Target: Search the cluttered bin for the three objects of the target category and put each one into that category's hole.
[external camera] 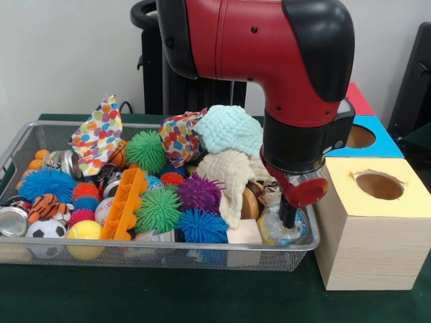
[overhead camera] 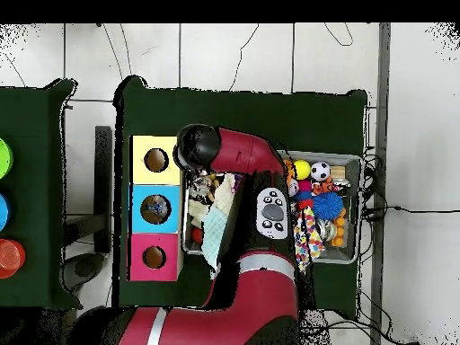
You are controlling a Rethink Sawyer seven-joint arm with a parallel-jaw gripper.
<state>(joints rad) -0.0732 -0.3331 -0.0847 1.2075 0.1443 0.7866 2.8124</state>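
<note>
My gripper (external camera: 288,217) reaches down into the right end of the wire bin (external camera: 168,250), right over a clear plastic object (external camera: 277,231) and touching or nearly touching it. Its lower part is dark and half hidden by the red wrist. The bin is piled with spiky rubber balls (external camera: 159,210), a soccer ball (external camera: 46,229), metal cans (external camera: 12,220), an orange plastic piece (external camera: 124,205) and cloths (external camera: 227,129). From overhead, the arm (overhead camera: 235,154) covers the gripper and the bin's middle.
A wooden box with a yellow top and a round hole (external camera: 379,185) stands directly right of the bin. Behind it are a blue-topped box (external camera: 361,137) and a red-topped one (external camera: 358,98). Overhead they line up as yellow (overhead camera: 155,160), blue (overhead camera: 155,208), pink (overhead camera: 154,257).
</note>
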